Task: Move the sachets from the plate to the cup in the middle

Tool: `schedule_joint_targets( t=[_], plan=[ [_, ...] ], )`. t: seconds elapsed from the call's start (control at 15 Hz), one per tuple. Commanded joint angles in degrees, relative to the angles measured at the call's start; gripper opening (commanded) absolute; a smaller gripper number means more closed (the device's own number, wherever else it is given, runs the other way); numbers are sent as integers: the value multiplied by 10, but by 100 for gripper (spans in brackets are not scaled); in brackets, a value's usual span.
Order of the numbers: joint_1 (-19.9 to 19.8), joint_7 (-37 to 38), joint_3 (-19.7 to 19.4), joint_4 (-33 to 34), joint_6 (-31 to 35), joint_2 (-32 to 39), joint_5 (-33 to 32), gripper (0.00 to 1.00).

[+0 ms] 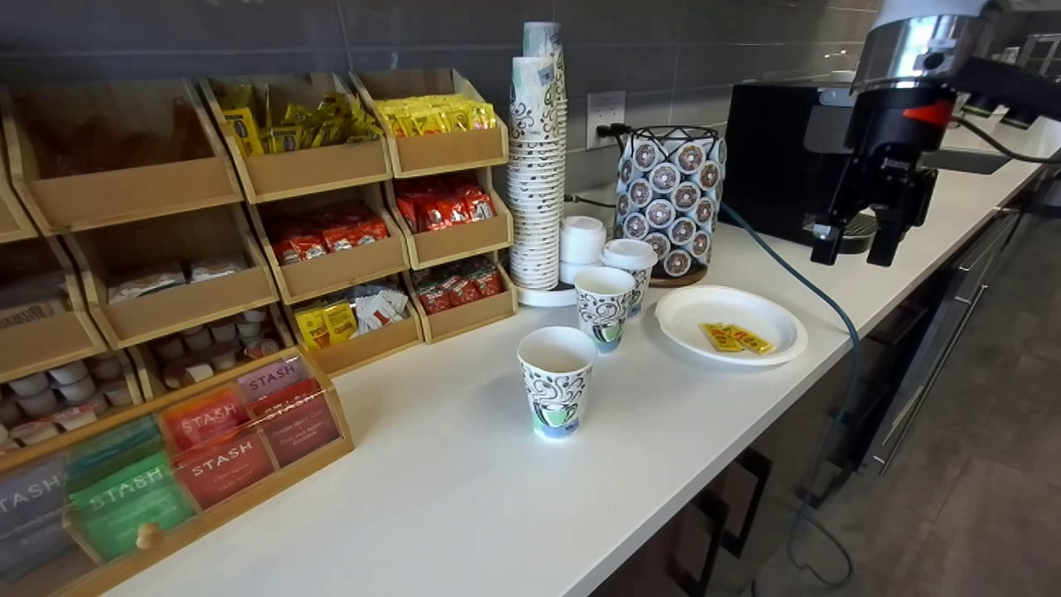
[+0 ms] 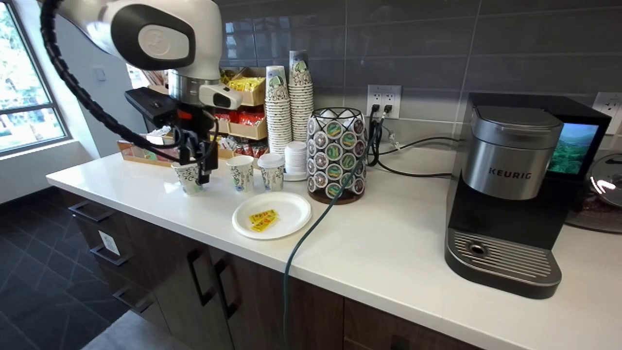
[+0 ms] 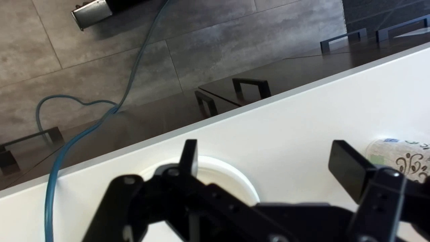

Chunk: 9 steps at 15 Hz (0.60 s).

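Two small yellow sachets [image 1: 736,337] lie side by side on the round white plate [image 1: 789,347]. Both also show in the other exterior picture: the sachets [image 2: 263,220] and the plate [image 2: 297,214]. The middle paper cup [image 1: 605,308], also there [image 2: 241,174], is open and upright between an open cup and a lidded cup. My gripper [image 1: 853,252] is open and empty, raised above the counter. In the wrist view its fingers [image 3: 265,158] are wide apart. Part of the plate rim [image 3: 237,171] shows behind one finger there; the sachets are hidden.
An open cup [image 1: 556,381] and a lidded cup [image 1: 632,264] flank the middle cup. Cup stacks [image 1: 535,182], a pod carousel [image 1: 670,207] and wooden rack bins [image 1: 327,166] stand along the wall. A blue-green cable [image 2: 311,231] runs past the plate over the counter edge.
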Motion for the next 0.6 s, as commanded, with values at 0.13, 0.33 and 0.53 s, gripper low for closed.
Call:
schedule_joint_targets(
  t=[0.13,0.33,0.53],
  plan=[
    [-19,46,1,42,41,112,11,100],
    [-25,44,-1,45,88,149,21,100],
    [-27,51,1,58,132,186,21,100]
  ],
)
